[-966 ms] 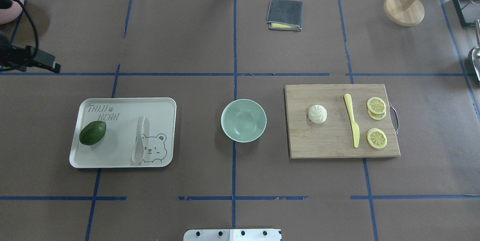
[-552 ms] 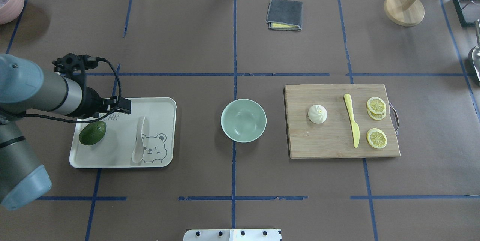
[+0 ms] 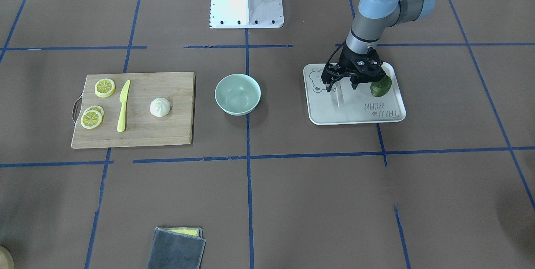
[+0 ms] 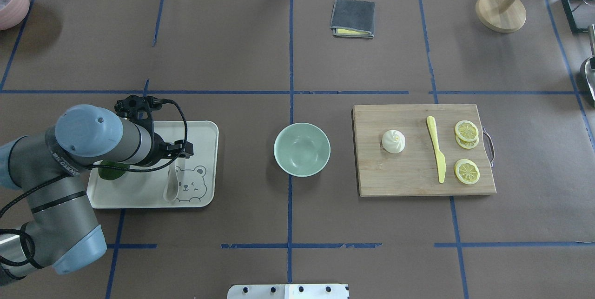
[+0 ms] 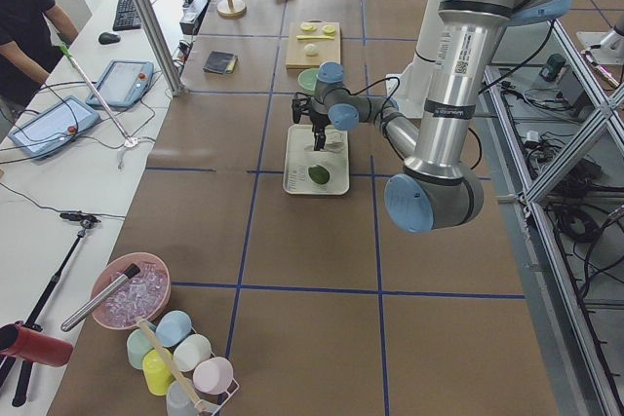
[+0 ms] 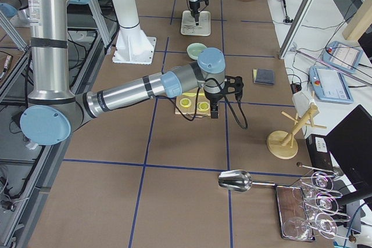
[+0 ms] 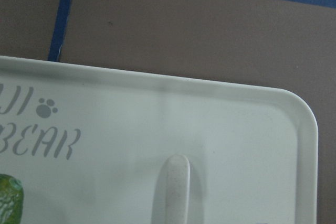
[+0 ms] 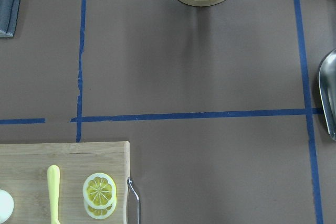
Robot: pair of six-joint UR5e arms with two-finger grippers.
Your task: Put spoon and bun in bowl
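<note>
The off-white spoon [image 4: 171, 183] lies on the white bear-printed tray [image 4: 207, 130], scoop toward the robot. Its handle tip shows in the left wrist view [image 7: 172, 192]. My left gripper [image 3: 342, 86] hangs just above the spoon's handle [image 3: 338, 98], its fingers spread to either side, open and empty. The mint-green bowl [image 4: 302, 149] stands empty at the table's middle. The white pleated bun [image 4: 393, 141] sits on the wooden cutting board [image 4: 409, 176]. My right gripper [image 6: 214, 112] hovers high near the board's outer end; it is open and empty.
An avocado [image 3: 380, 86] lies on the tray beside my left gripper. A yellow knife [image 4: 437, 155] and lemon slices [image 4: 466, 131] lie on the board. A grey cloth [image 4: 353, 18] and a wooden stand [image 4: 500, 10] are at the far side.
My left arm has swung in from the far left edge over the tray, to above the spoon's handle. The spoon, bun and bowl have not moved.
</note>
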